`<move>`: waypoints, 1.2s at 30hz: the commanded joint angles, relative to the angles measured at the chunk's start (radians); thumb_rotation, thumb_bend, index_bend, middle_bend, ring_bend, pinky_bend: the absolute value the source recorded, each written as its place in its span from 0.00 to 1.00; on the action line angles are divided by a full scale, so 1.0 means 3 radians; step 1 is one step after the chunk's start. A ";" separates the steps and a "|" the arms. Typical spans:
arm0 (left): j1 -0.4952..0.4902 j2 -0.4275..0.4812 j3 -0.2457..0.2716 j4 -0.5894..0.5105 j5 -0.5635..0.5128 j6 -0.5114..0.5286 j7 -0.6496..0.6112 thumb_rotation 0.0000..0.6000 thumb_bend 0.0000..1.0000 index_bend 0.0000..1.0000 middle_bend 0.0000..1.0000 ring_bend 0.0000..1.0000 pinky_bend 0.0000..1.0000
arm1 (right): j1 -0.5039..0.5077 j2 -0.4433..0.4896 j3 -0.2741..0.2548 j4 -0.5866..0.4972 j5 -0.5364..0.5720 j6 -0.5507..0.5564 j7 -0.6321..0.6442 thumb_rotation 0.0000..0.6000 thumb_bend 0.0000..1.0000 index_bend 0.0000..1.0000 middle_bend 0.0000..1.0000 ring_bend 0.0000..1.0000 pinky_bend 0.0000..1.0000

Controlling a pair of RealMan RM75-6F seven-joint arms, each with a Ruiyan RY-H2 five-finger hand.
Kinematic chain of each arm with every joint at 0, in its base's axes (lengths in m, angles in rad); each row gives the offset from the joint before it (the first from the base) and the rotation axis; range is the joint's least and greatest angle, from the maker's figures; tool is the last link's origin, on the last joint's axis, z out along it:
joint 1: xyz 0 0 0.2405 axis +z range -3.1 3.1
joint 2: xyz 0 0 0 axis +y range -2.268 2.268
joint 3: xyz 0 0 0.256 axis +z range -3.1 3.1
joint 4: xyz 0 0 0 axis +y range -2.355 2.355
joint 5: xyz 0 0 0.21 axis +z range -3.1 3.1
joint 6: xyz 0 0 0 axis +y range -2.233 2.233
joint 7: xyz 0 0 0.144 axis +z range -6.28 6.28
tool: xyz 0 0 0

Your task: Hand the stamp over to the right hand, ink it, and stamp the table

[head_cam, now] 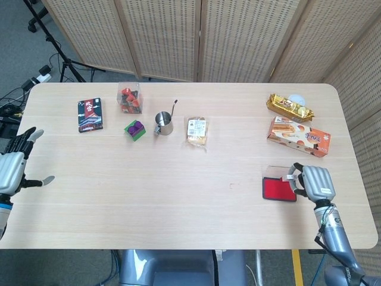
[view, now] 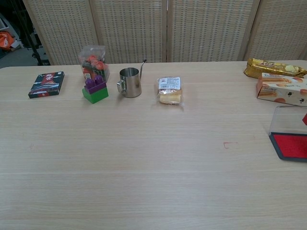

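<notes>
Pale wood makes up the table [head_cam: 178,196], the biggest thing we see, and on it near the right edge sits the ink pad [head_cam: 279,189], a red rectangle in a dark frame with its clear lid [view: 288,120] standing up behind it. Our right hand [head_cam: 314,183] hovers just beside the pad's right end, fingers curled in around the stamp [head_cam: 291,177]. From the head view we make out only a sliver of that stamp, a light-coloured bit poking out of the hand's left side toward the pad; which way its face points and how its long axis runs we cannot tell. In the chest view only a small red corner shows at the right edge above the pad, cut off by the frame.

Our left hand [head_cam: 12,168] hangs off the table's left edge, holding nothing, fingers spread.

Further back we see an orange snack box [head_cam: 299,136], a gold packet [head_cam: 289,106], a dark card box [head_cam: 90,115], a clear box of red pieces [head_cam: 129,98], a wrapped bun [head_cam: 197,130], a steel cup [head_cam: 164,123] and a green-and-purple block [head_cam: 136,128]. A faint red mark [view: 230,144] shows on the wood left of the pad.
</notes>
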 commanded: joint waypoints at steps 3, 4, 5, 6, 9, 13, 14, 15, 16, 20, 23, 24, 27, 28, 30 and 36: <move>0.0010 -0.0007 0.0005 -0.0005 0.0010 0.0012 0.0017 1.00 0.05 0.00 0.00 0.00 0.00 | -0.0135 -0.0155 -0.0006 0.0252 -0.0088 -0.0037 0.0251 1.00 0.57 0.57 0.94 0.99 1.00; 0.0009 -0.0010 0.0004 -0.0005 0.0006 0.0009 0.0022 1.00 0.05 0.00 0.00 0.00 0.00 | -0.0157 -0.0183 -0.0007 0.0291 -0.0102 -0.0050 0.0299 1.00 0.57 0.57 0.94 0.99 1.00; 0.0008 -0.0013 0.0003 -0.0005 0.0004 0.0006 0.0027 1.00 0.05 0.00 0.00 0.00 0.00 | -0.0168 -0.0199 -0.0007 0.0309 -0.0112 -0.0062 0.0330 1.00 0.57 0.57 0.94 0.99 1.00; 0.0006 -0.0015 0.0003 -0.0005 0.0003 0.0003 0.0033 1.00 0.05 0.00 0.00 0.00 0.00 | -0.0177 -0.0212 -0.0006 0.0328 -0.0124 -0.0071 0.0351 1.00 0.57 0.57 0.94 0.99 1.00; 0.0005 -0.0017 0.0004 -0.0012 0.0005 -0.0001 0.0046 1.00 0.05 0.00 0.00 0.00 0.00 | -0.0197 -0.0252 0.0006 0.0376 -0.0179 -0.0072 0.0380 1.00 0.57 0.57 0.94 0.99 1.00; 0.0027 -0.0023 -0.0007 -0.0024 -0.0003 0.0055 0.0082 1.00 0.05 0.00 0.00 0.00 0.00 | -0.0217 -0.0293 0.0045 0.0368 -0.0250 -0.0056 0.0398 1.00 0.57 0.57 0.94 0.99 1.00; 0.0030 -0.0023 -0.0007 -0.0026 -0.0005 0.0055 0.0080 1.00 0.05 0.00 0.00 0.00 0.00 | -0.0220 -0.0304 0.0055 0.0360 -0.0262 -0.0059 0.0400 1.00 0.57 0.57 0.94 0.99 1.00; 0.0030 -0.0022 -0.0007 -0.0024 -0.0008 0.0052 0.0082 1.00 0.05 0.00 0.00 0.00 0.00 | -0.0221 -0.0313 0.0062 0.0361 -0.0267 -0.0063 0.0398 1.00 0.57 0.57 0.94 0.99 1.00; 0.0030 -0.0022 -0.0006 -0.0024 -0.0011 0.0045 0.0085 1.00 0.05 0.00 0.00 0.00 0.00 | -0.0222 -0.0331 0.0068 0.0365 -0.0275 -0.0073 0.0390 1.00 0.57 0.57 0.94 0.99 1.00; 0.0027 -0.0018 -0.0004 -0.0028 -0.0007 0.0030 0.0087 1.00 0.05 0.00 0.00 0.00 0.00 | -0.0222 -0.0398 0.0086 0.0394 -0.0278 -0.0122 0.0369 1.00 0.57 0.57 0.94 0.99 1.00; 0.0028 -0.0019 -0.0006 -0.0027 -0.0010 0.0024 0.0084 1.00 0.06 0.00 0.00 0.00 0.00 | -0.0224 -0.0447 0.0102 0.0422 -0.0292 -0.0139 0.0331 1.00 0.57 0.57 0.94 0.99 1.00; 0.0027 -0.0019 -0.0006 -0.0027 -0.0012 0.0019 0.0084 1.00 0.06 0.00 0.00 0.00 0.00 | -0.0223 -0.0457 0.0106 0.0427 -0.0297 -0.0140 0.0318 1.00 0.57 0.57 0.94 0.99 1.00; 0.0024 -0.0015 -0.0005 -0.0029 -0.0017 0.0004 0.0092 1.00 0.06 0.00 0.00 0.00 0.00 | -0.0220 -0.0506 0.0130 0.0451 -0.0316 -0.0136 0.0268 1.00 0.57 0.57 0.94 0.99 1.00; 0.0023 -0.0015 -0.0005 -0.0029 -0.0016 0.0002 0.0092 1.00 0.06 0.00 0.00 0.00 0.00 | -0.0221 -0.0520 0.0135 0.0462 -0.0320 -0.0134 0.0257 1.00 0.57 0.57 0.94 0.99 1.00; 0.0024 -0.0014 -0.0006 -0.0029 -0.0018 -0.0001 0.0091 1.00 0.06 0.00 0.00 0.00 0.00 | -0.0222 -0.0550 0.0147 0.0484 -0.0327 -0.0141 0.0242 1.00 0.57 0.57 0.94 0.99 1.00; 0.0026 -0.0017 -0.0011 -0.0025 -0.0024 -0.0004 0.0092 1.00 0.06 0.00 0.00 0.00 0.00 | -0.0236 -0.0602 0.0164 0.0541 -0.0343 -0.0171 0.0218 1.00 0.57 0.57 0.94 0.99 1.00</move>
